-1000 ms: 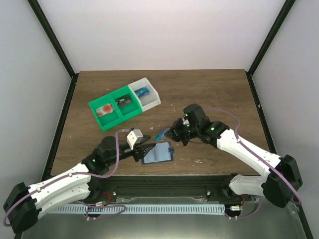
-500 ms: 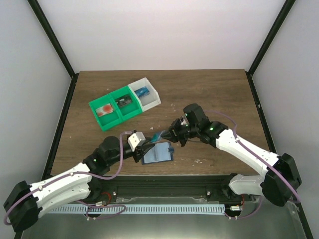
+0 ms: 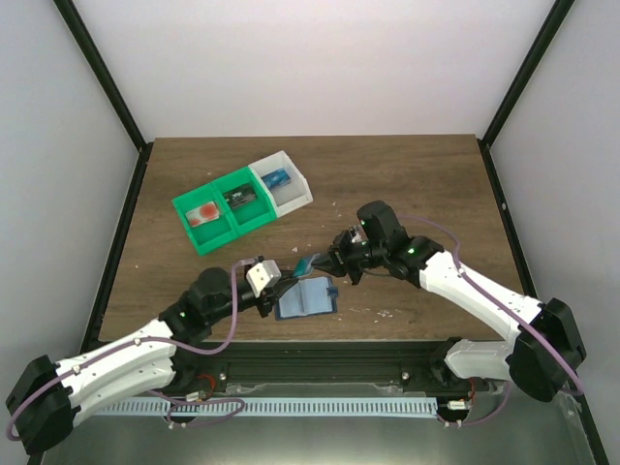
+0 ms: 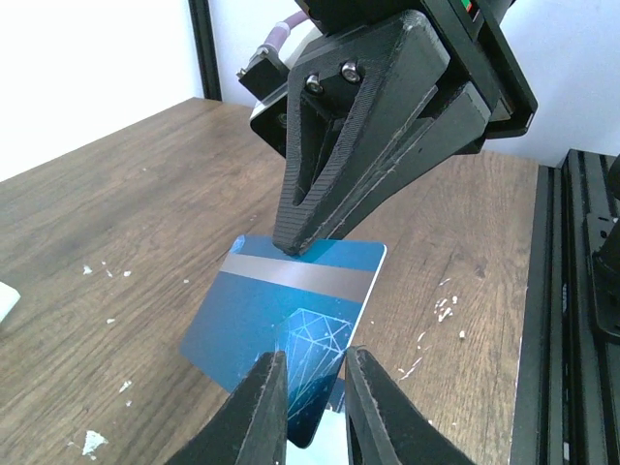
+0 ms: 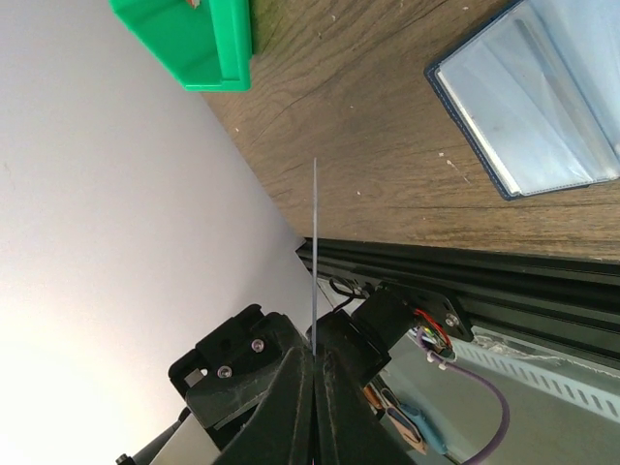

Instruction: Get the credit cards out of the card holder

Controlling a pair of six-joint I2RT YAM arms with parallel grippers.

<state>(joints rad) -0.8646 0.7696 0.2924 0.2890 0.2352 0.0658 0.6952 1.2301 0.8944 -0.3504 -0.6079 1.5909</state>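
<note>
The card holder (image 3: 310,301) lies open on the table, pale inside up, and also shows in the right wrist view (image 5: 542,97). Just above its far edge my right gripper (image 3: 326,260) is shut on a blue credit card (image 3: 310,263). That card shows edge-on as a thin line (image 5: 315,252) rising from the shut right gripper (image 5: 315,354). In the left wrist view the card (image 4: 281,300) hangs from the tip of the right gripper (image 4: 295,247). My left gripper (image 4: 315,363) straddles its lower corner, jaws narrowly apart. From above, the left gripper (image 3: 289,284) sits at the holder's left.
A green tray (image 3: 218,218) and the white tray (image 3: 286,184) joined to it stand at the back left, each compartment holding a card. The green tray's corner (image 5: 208,44) appears in the right wrist view. The black frame rail (image 3: 320,351) runs along the near edge.
My left gripper has hardly moved, but its jaws have narrowed around the card's corner. The right gripper has shifted slightly left, still gripping the card.
</note>
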